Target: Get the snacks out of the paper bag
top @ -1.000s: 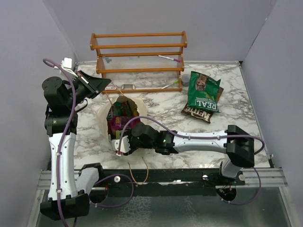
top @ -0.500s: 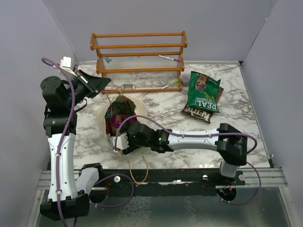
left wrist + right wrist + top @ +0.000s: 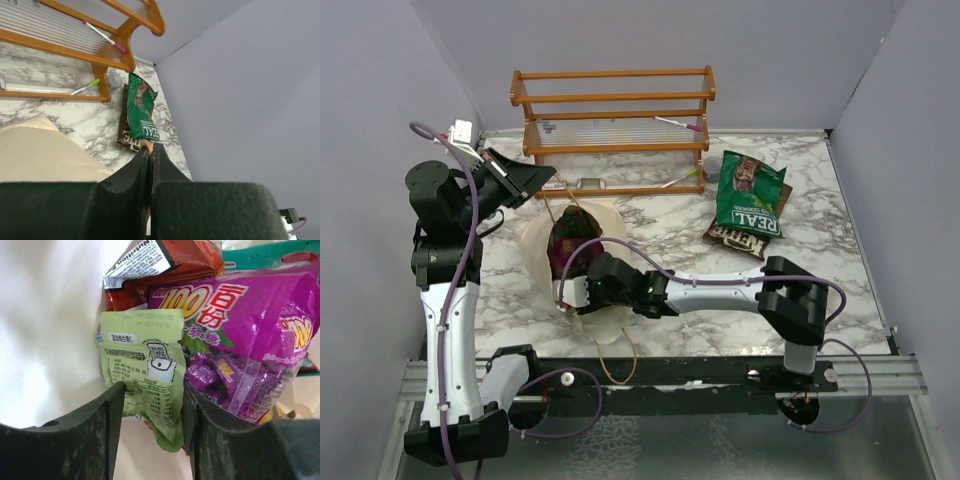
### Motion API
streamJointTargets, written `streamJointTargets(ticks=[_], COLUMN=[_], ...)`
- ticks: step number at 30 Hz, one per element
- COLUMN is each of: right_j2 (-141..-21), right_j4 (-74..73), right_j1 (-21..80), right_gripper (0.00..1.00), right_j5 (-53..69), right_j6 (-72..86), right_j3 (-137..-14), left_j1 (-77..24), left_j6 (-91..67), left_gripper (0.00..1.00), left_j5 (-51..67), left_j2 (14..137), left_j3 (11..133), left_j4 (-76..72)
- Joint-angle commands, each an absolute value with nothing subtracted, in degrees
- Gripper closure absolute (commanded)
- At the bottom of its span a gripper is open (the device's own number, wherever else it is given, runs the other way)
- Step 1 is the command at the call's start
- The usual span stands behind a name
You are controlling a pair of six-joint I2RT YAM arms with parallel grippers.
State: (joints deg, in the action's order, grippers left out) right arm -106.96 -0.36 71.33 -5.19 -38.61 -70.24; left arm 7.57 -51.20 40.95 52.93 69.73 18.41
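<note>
The paper bag [image 3: 533,252] lies at the left of the table with its mouth toward the arms, and it also shows in the left wrist view [image 3: 45,155]. My left gripper [image 3: 546,180] [image 3: 150,146] is shut on the bag's tan cord handle [image 3: 145,146] and holds it up. My right gripper [image 3: 570,290] [image 3: 152,390] is inside the bag mouth, open, with its jaws on either side of a light green packet [image 3: 145,365]. Purple-magenta [image 3: 235,335], orange-red [image 3: 165,262] and teal [image 3: 260,255] packets lie behind it. A green packet [image 3: 752,193] lies on a brown one [image 3: 732,238] on the table at the right.
A wooden rack [image 3: 612,125] with pens stands at the back, just beyond the bag. Grey walls close in the left, back and right sides. A second cord handle [image 3: 616,365] hangs over the table's near edge.
My right gripper has pushed deeper down into the bag mouth. The bag has shifted and its opening has narrowed around the packets. The left arm has stayed put.
</note>
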Motion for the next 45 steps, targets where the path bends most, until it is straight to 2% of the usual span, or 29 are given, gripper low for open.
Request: streamJointTargets(ticks=[1,10,20,25,33,36,39,42,45], right_j2=[-105.26,-99.61,-89.18,-79.69,-62.2,-57.3,-54.29,-53.94,-54.9], right_j4=[0.01,-2.21,-3.88,-4.76,1.56,9.02,19.86,33.72,42.53], right_j1=[70.99,70.98,71.06,71.03,71.02,71.02,71.07,70.55,65.0], right_gripper=[0.58,0.98,0.98,0.98,0.98,0.98,0.98,0.98,0.98], right_j5=[-0.61,2.9,4.1,1.97,5.29,-1.66,-17.22,-37.72,-48.01], right_j6=[-34.71,-32.54,-27.26,-26.81,-24.51,-23.91,-23.99,-26.38,-25.46], right_j3=[-69.76,-69.79,-67.97,-67.14,-62.3,-56.37,-49.73,-42.98,-36.62], left_j1=[7.51,7.49,7.5,7.54,7.56,7.56,7.51,7.53,7.56], left_j6=[-50.27,-50.18,-49.49,-49.4,-49.15,-49.17,-49.1,-49.13,-48.48], left_gripper=[1.0,1.0,1.0,1.0,1.0,1.0,1.0,1.0,1.0], left_j5=[41.13,40.83,40.63,40.34,39.93,39.99,40.06,40.07,39.95], left_j2=[52.51,52.4,52.05,52.07,52.07,52.32,52.73,52.42,52.7], left_j3=[71.32,70.22,69.83,69.2,68.22,68.21,68.47,68.31,68.92], left_j4=[17.23,16.89,17.92,17.64,17.62,17.35,17.46,17.54,18.22])
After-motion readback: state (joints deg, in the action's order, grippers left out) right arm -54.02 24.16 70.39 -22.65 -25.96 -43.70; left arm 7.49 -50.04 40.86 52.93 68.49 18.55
